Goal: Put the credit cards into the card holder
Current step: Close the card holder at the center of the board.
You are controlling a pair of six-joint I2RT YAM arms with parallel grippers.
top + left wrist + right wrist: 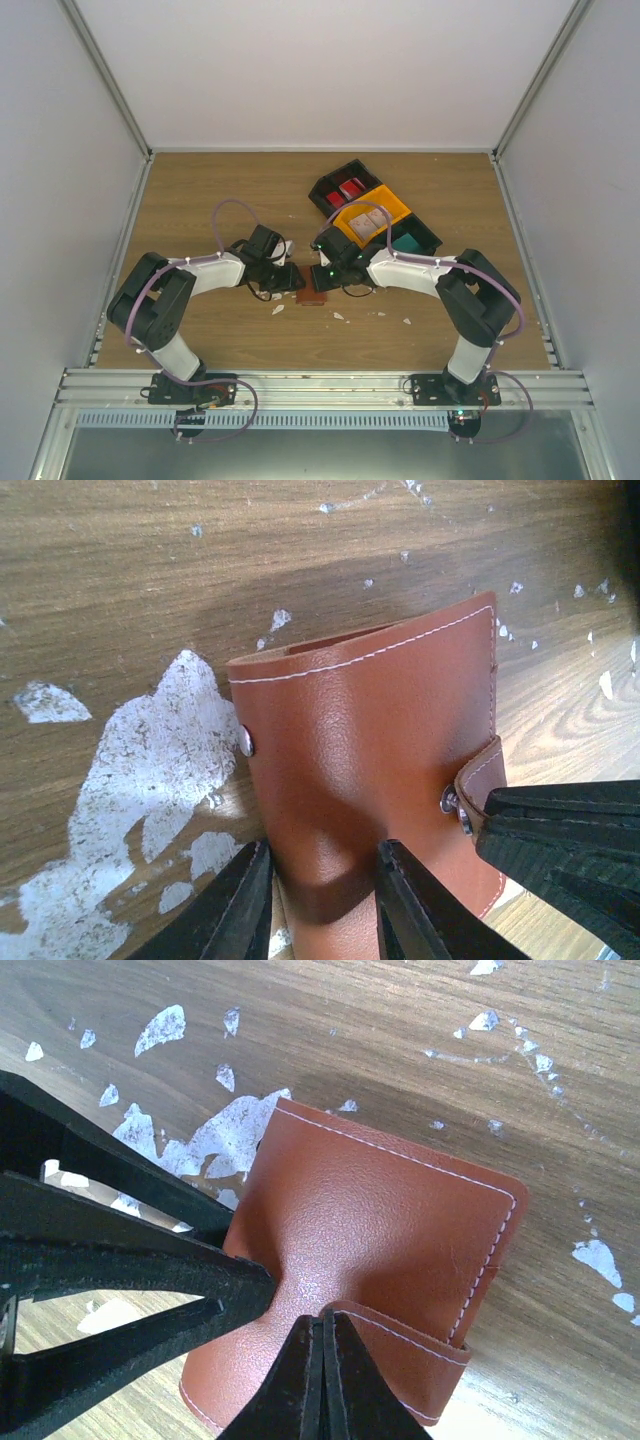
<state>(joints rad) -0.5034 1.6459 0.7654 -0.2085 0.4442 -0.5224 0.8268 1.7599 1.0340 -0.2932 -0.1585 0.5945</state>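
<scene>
The reddish-brown leather card holder lies folded on the table between the two grippers. My left gripper is closing on it, and in the left wrist view its fingers are apart, with the card holder between them. My right gripper is shut on the snap tab of the card holder, with its fingers pressed together. The tab is lifted and its stud shows. Red credit cards, whitish ones and a teal one lie in the tray.
The black-and-orange three-compartment tray stands tilted just behind the right gripper. Small white scraps and worn white patches dot the wood near the card holder. Side walls and a front rail bound the table.
</scene>
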